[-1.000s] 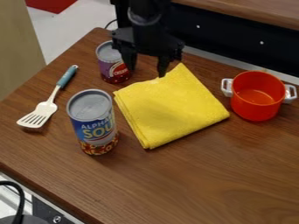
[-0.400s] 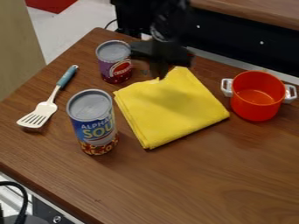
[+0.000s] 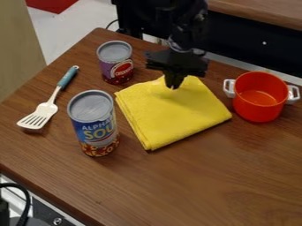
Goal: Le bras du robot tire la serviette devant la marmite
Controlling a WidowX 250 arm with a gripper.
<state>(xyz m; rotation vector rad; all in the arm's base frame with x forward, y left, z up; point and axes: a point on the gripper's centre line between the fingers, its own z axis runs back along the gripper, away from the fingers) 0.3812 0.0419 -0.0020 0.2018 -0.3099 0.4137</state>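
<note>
A: Item one, the towel?

B: Yellow towel [image 3: 171, 114], one, folded, flat on the wooden bench [image 3: 194, 185], centre of the frame. Its right-hand corner points to the pot and lies just beside it, apart.

A: Item two, the pot.

B: Red pot [image 3: 259, 101], one, upright, right of the frame, two white handles, one to each side. Open top, inside visible.

A: Entry for the fingers?

B: Black fingers [image 3: 173, 80], pointing down, upper part of the frame, right of its middle line. Condition: drawn together. Whether a fold of cloth is pinched between them, I cannot tell.

A: Position of the towel against them?

B: Directly at and below their tips. The tips sit at its upper part, with yellow cloth to their left and right; the bulk spreads from there toward the lower middle. Contact appears likely, though the view does not settle it.

A: Remaining stock?

B: Small can [image 3: 115, 62], purple and red label, upright, upper left, near the towel's upper left corner. Tall can [image 3: 94, 123], blue label, upright, left of centre, near the towel's left edge. Spatula [image 3: 46, 106], one, lying at far left, blue grip toward the top, pale slotted blade toward the bottom. Black cable [image 3: 26, 203], curved, lower left corner.
</note>
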